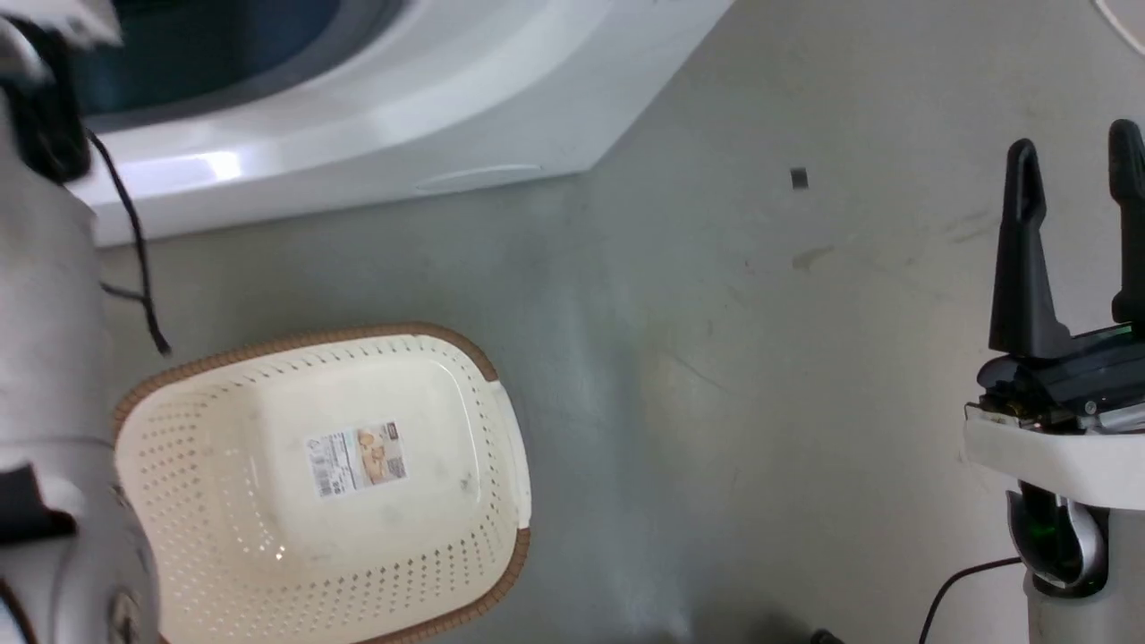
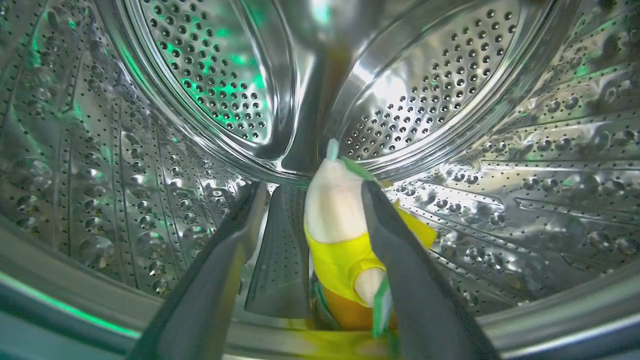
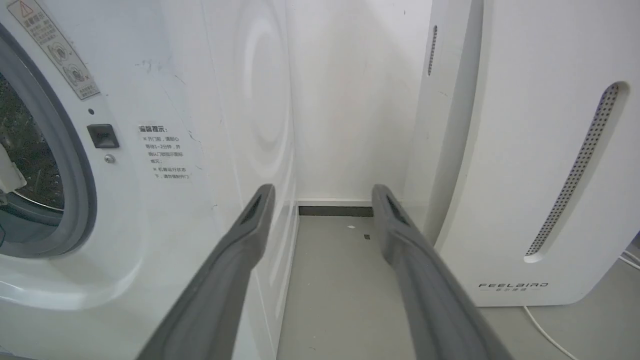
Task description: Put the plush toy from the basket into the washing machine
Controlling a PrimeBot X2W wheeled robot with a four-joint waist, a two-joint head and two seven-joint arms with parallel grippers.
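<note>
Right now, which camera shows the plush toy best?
The left wrist view: the plush toy sits close up in the steel drum, beside the open left hand. The head view gives the empty basket; the right wrist view, the washing machine from outside.

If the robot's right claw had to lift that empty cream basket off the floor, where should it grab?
Probably by the brown rim of the cream-white perforated plastic basket, at its right end, nearest the open right claw. Come from above, straddling the thin wall: the top is open.
</note>
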